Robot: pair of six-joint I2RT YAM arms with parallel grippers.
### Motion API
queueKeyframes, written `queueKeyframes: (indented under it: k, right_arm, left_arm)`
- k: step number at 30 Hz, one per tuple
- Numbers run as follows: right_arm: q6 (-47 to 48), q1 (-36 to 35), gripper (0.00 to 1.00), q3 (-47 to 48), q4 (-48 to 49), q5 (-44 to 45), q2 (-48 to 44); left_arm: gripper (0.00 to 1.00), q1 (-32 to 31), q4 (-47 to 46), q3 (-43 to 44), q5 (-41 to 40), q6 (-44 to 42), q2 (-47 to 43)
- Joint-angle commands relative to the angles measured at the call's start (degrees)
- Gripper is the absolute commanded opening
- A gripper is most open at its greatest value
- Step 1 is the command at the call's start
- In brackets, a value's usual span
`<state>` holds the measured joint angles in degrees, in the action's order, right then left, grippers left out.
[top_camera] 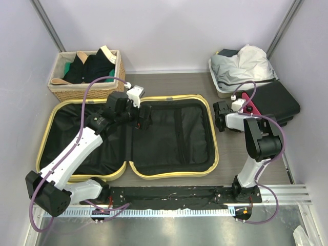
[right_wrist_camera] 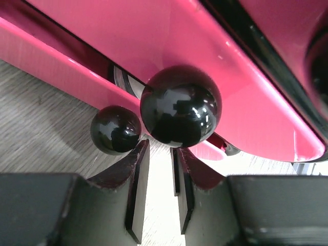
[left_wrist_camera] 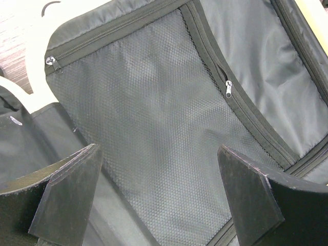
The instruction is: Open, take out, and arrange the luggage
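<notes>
The luggage (top_camera: 164, 146) lies open and flat, both pale-yellow halves showing black lining. My left gripper (top_camera: 144, 118) hovers over the middle hinge, open wide with nothing in it. In the left wrist view, the left gripper (left_wrist_camera: 159, 148) frames the mesh pocket (left_wrist_camera: 148, 102) of the lining, with two zip pulls higher up. My right gripper (top_camera: 220, 117) is to the right of the luggage, off its edge. In the right wrist view, the right gripper (right_wrist_camera: 161, 144) has a narrow empty gap, and a glossy black ball (right_wrist_camera: 180, 105) on a pink object (right_wrist_camera: 154, 41) sits just past the tips.
A wicker basket (top_camera: 87, 72) of dark clothes stands at the back left. A grey bin (top_camera: 218, 84) holding pale fabric stands at the back right. A black case (top_camera: 277, 102) lies at the right, with the pink object (top_camera: 249, 105) beside it. A smaller black ball (right_wrist_camera: 115, 129) is nearby.
</notes>
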<state>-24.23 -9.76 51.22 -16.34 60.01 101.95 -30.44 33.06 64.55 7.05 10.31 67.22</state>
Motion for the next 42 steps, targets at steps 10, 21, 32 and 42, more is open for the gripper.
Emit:
queueKeyframes:
  k: [10,21,32,42]
  right_arm:
    - [2.1,-11.7,0.54,-3.1,3.6,-3.4,-20.6]
    - [3.4,-8.3,0.57,-1.8,4.7,-23.0,-46.7]
    - [10.4,-8.0,0.57,-17.2,23.4,-25.7,-64.4]
    - [11.6,-8.0,0.60,-19.0,24.4,-24.5,-66.1]
  left_arm:
    - [1.00,4.0,-4.0,-1.9,-3.6,4.3,-3.1]
    - [1.00,16.7,-10.6,-6.0,-5.2,4.9,-13.1]
    - [1.00,16.7,-19.0,-11.7,-13.1,2.3,-24.8]
    - [1.00,16.7,-19.4,-12.1,-13.7,3.0,-24.7]
